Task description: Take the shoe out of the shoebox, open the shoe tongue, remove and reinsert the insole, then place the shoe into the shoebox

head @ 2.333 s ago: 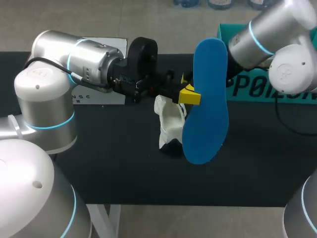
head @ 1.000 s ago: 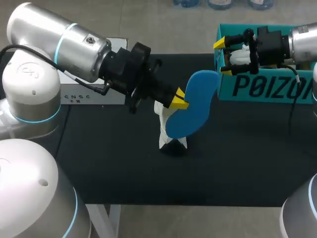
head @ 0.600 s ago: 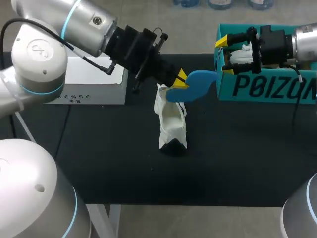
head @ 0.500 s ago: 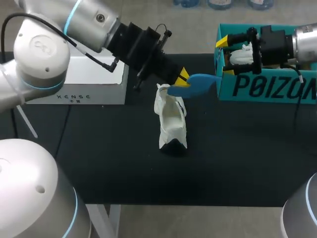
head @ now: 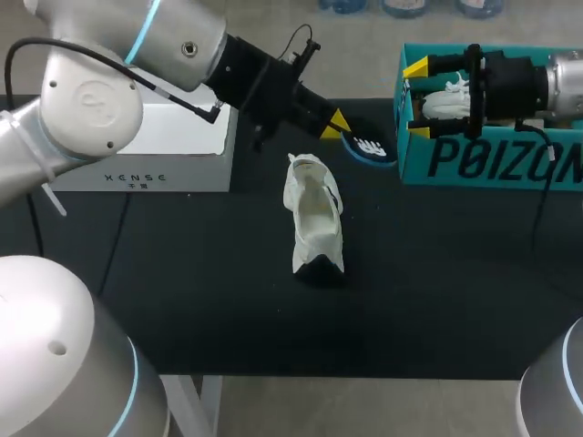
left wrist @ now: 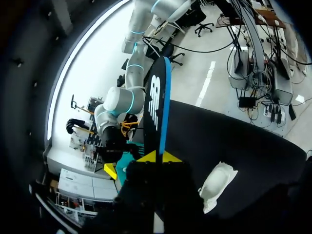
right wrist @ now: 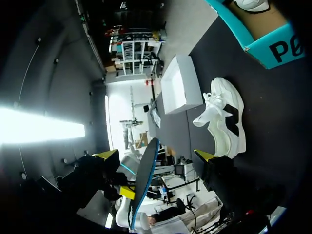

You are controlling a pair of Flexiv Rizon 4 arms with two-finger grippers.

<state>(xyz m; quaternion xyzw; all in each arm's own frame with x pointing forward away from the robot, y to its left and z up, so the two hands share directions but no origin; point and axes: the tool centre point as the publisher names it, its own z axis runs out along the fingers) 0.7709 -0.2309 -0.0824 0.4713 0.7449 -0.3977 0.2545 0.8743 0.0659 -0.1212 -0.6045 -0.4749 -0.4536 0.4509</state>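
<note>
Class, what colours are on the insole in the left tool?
Black face with white markings, blue edge on the insole; clearest in the left wrist view.

Two white sneakers: one sneaker with black panels on the black counter, one sneaker inside the teal box. One flat insole, blue at the edge, black with a white print on the face in sight. Two boxes: one teal cardboard shoebox, open on top, and one white rectangular box. Two silver-grey robot arms with glowing blue rings, left and right. Two pairs of jaws, four yellow tips altogether.
</note>
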